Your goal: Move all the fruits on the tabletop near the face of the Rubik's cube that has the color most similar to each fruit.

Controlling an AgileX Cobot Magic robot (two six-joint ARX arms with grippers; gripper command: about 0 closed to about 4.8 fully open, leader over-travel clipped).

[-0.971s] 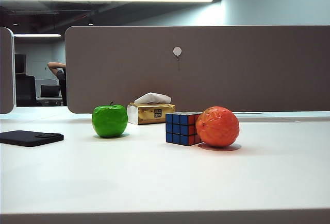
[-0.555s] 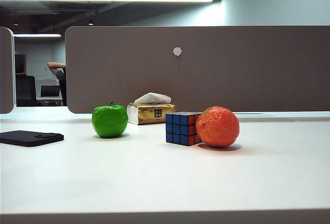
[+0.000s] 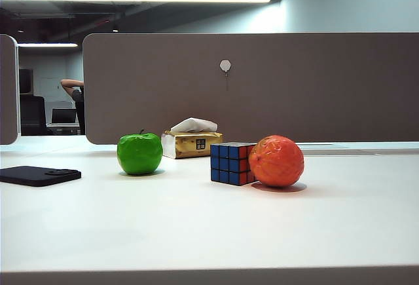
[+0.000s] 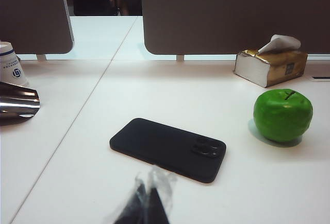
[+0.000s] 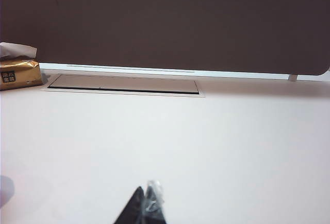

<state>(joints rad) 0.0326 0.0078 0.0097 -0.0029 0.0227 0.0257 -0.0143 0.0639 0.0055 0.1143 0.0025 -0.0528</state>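
A glossy green apple [image 3: 139, 153] stands on the white tabletop [image 3: 196, 226], left of the Rubik's cube [image 3: 232, 163]. The cube shows a blue face toward the camera and a red-orange face [image 3: 245, 162] on its right side. The wrinkled orange [image 3: 276, 160] rests right against that red-orange face. Neither arm appears in the exterior view. In the left wrist view my left gripper [image 4: 148, 195] is shut and empty above the table, with the apple [image 4: 282, 115] off ahead to one side. My right gripper [image 5: 146, 199] is shut and empty over bare table.
A black phone [image 4: 168, 149] lies just ahead of the left gripper, also at the table's left [image 3: 38, 175]. A yellowish tissue box [image 3: 191, 143] sits behind the cube. Grey partitions [image 3: 249, 85] close the back. A paper cup [image 4: 11, 64] and a shiny metal object [image 4: 16, 106] show in the left wrist view.
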